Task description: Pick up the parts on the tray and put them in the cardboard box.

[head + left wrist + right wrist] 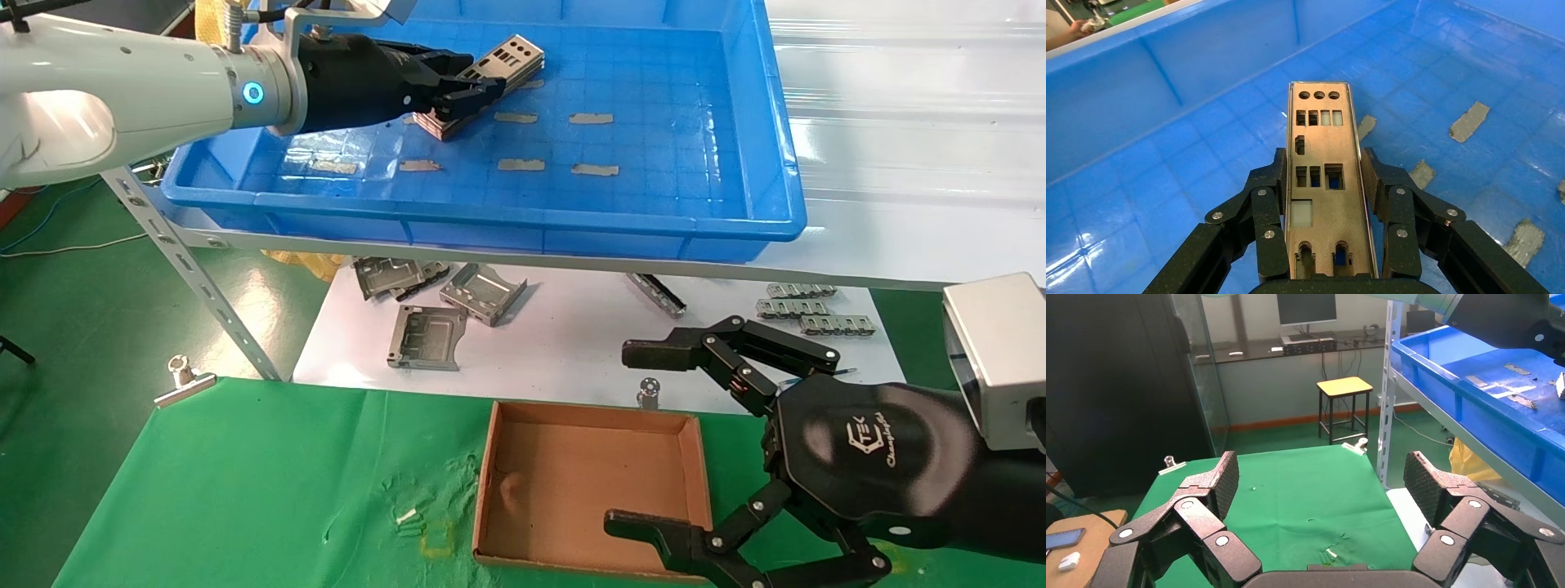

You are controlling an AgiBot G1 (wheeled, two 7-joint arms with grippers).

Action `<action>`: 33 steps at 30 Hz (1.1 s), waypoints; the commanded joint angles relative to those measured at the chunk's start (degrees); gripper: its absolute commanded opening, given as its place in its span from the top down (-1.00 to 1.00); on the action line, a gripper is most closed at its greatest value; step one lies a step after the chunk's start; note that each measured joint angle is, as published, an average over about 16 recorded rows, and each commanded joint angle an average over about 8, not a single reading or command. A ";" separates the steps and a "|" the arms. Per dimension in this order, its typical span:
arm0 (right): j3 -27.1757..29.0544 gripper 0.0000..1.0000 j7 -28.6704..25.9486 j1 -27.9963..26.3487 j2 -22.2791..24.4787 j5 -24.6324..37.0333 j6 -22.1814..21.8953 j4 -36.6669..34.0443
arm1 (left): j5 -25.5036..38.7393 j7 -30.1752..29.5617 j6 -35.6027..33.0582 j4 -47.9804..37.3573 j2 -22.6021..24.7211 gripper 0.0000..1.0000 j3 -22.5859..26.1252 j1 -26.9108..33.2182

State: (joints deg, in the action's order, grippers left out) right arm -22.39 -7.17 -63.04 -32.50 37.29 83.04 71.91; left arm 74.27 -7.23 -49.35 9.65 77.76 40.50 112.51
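The left gripper (462, 86) reaches into the far left of the tray (768, 147), its fingers (1269, 208) clamped on the long edges of a part (1320, 184), one end raised off the tray floor. The box (588, 486) sits near, on the green cloth (245, 482), with nothing in it. The right gripper (645, 441) hangs at the box's right side, jaws spread wide.

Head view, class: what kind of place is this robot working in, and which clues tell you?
Probably a factory-style parts-sorting bench or lab: a blue tray on metal shelving, stamped metal brackets below, and the left hand gripping a punched copper-coloured plate.
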 commanded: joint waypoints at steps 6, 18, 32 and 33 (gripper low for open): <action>0.00 -1.00 0.00 0.00 0.00 0.00 0.00 0.00 | -0.65 0.07 0.09 0.05 -0.04 -0.29 1.03 0.14; 0.00 -1.00 0.00 0.00 0.00 0.00 0.00 0.00 | -1.86 0.03 -0.04 -0.22 -0.12 -1.00 2.46 0.57; -0.01 -1.00 0.00 0.00 0.00 -0.01 0.00 0.00 | -3.49 0.26 -0.14 -0.32 -0.13 1.00 3.72 0.58; -0.01 -1.00 0.00 0.00 0.00 -0.01 0.00 0.00 | -3.60 0.24 -0.16 -0.30 -0.13 1.00 3.81 0.56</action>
State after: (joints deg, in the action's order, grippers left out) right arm -22.39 -7.17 -63.04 -32.50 37.29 83.04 71.91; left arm 70.68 -7.00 -49.44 9.36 77.63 44.32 113.08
